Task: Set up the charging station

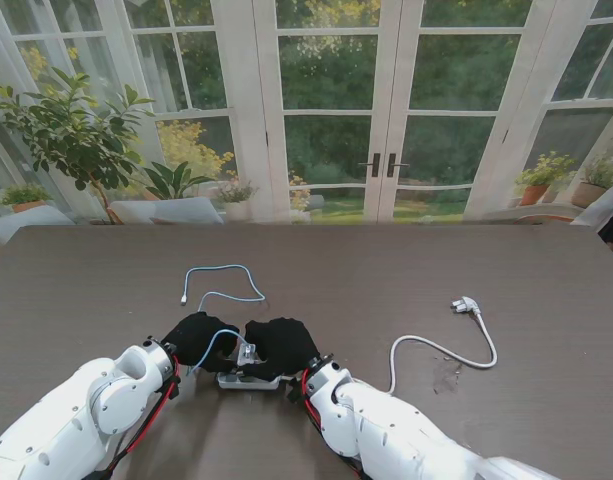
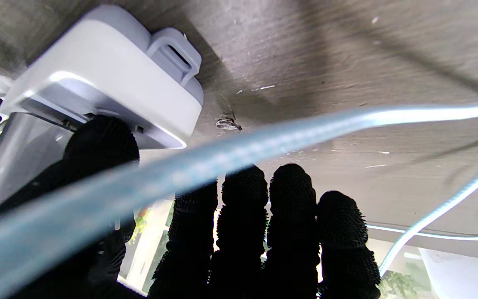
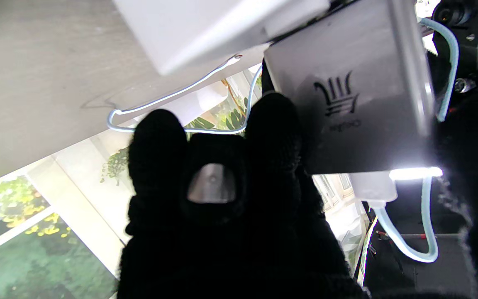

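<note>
The white power strip (image 1: 248,381) lies on the dark table (image 1: 406,270), near me at the centre. A silver charger block (image 1: 246,355) stands on it between my two black-gloved hands. My right hand (image 1: 279,345) is at the charger (image 3: 347,104), not yet gripping it. My left hand (image 1: 198,338) has its thumb (image 2: 98,141) against the charger beside the strip (image 2: 106,79), with its other fingers (image 2: 288,216) straight and holding nothing. A light-blue cable (image 1: 226,285) is plugged into the charger, runs over my left hand, and its free end (image 1: 184,298) lies farther out.
The strip's white power cord (image 1: 441,350) curves off to the right and ends in a plug (image 1: 466,305) lying loose on the table. Glass doors and potted plants stand beyond the table's far edge.
</note>
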